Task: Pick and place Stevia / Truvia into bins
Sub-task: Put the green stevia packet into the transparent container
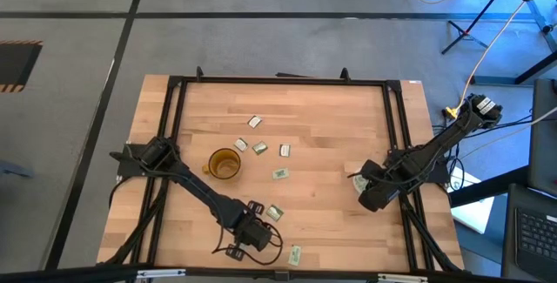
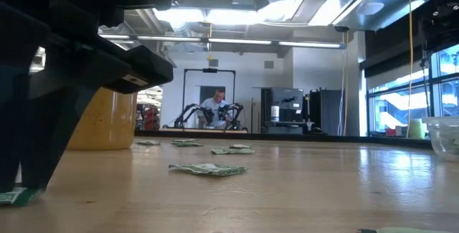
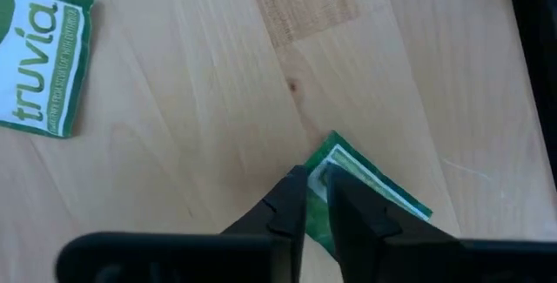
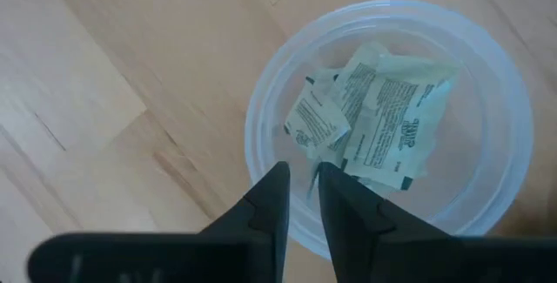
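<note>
Green-and-white sachets lie flat on the wooden table: several (image 1: 259,148) beyond the amber mug (image 1: 224,164), one (image 1: 275,212) beside my left gripper (image 1: 254,224), and one (image 1: 295,253) at the near edge. My left gripper (image 3: 315,198) is down at the table near its near edge, part open around a sachet (image 3: 374,192). A Truvia sachet (image 3: 39,65) lies flat close by. My right gripper (image 4: 302,198) hangs part open over the clear cup (image 4: 487,74) on the table's right side. Several sachets (image 4: 383,117) lie in that cup. My left gripper has one sachet's corner (image 3: 328,154) between its two fingers, coming from above and pointing down. In the low view a finger (image 2: 29,168) reaches the tabletop and the sachet's edge (image 2: 8,197) lies on the wood beside it.
The amber mug (image 2: 107,122) stands left of centre. The clear cup (image 2: 446,138) shows at the low view's right edge. A black frame (image 1: 278,81) borders the table. Wood with sachets on it lies between mug and cup. A person sits far behind the table (image 2: 215,107).
</note>
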Available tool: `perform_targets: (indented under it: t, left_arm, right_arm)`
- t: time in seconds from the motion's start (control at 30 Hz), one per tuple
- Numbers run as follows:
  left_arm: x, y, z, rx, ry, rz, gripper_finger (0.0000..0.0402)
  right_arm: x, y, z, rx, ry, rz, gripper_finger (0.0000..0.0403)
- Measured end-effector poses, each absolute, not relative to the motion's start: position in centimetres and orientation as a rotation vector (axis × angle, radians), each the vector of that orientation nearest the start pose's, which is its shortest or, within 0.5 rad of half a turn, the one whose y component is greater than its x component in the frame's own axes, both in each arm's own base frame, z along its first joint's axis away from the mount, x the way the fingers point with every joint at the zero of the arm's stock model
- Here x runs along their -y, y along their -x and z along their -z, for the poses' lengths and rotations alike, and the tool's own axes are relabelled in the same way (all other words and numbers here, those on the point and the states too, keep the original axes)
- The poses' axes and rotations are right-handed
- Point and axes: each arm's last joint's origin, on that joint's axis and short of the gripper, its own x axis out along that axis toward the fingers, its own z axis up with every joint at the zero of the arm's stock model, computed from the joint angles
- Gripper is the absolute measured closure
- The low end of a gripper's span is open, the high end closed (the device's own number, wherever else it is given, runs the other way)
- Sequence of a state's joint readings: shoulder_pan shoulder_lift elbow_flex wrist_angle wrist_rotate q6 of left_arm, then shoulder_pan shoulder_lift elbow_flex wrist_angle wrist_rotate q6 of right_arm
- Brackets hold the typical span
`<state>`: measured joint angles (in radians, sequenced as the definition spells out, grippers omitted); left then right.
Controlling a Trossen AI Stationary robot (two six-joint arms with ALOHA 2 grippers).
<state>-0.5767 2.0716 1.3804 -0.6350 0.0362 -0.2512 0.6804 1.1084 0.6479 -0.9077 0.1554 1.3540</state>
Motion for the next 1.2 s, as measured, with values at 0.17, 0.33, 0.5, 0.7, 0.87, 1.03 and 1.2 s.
perform_targets:
  t: [0.17, 0.33, 0.5, 0.7, 0.87, 1.03, 1.2]
  left_arm:
    - [21.8, -33.2, -13.0, -1.343, -0.161, 0.357, 0.0328]
    - [21.7, -33.2, -13.0, -1.341, -0.17, 0.346, 0.0345]
    - [21.6, -33.2, -12.8, -1.337, -0.174, 0.338, 0.0381]
    - [21.4, -32.9, -12.5, -1.339, -0.143, 0.329, 0.0398]
    - [21.3, -32.8, -13.4, -1.305, -0.17, 0.338, 0.0399]
    - [20.9, -32.6, -14.7, -1.258, -0.226, 0.312, 0.0399]
    - [20.6, -32.5, -16.9, -1.172, -0.244, 0.271, 0.04]
  right_arm:
    - [-10.2, -13.3, -19.0, -1.262, -0.589, 0.45, 0.0334]
    - [-10.3, -13.4, -19.2, -1.256, -0.589, 0.447, 0.0334]
    - [-10.5, -13.7, -20.1, -1.226, -0.595, 0.434, 0.0334]
    - [-10.4, -14.0, -21.4, -1.155, -0.535, 0.454, 0.0334]
    - [-10.5, -14.5, -22.8, -1.091, -0.483, 0.433, 0.0334]
    - [-10.6, -14.8, -23.6, -1.022, -0.438, 0.421, 0.0334]
    - [-10.8, -15.2, -23.8, -0.972, -0.457, 0.405, 0.0333]
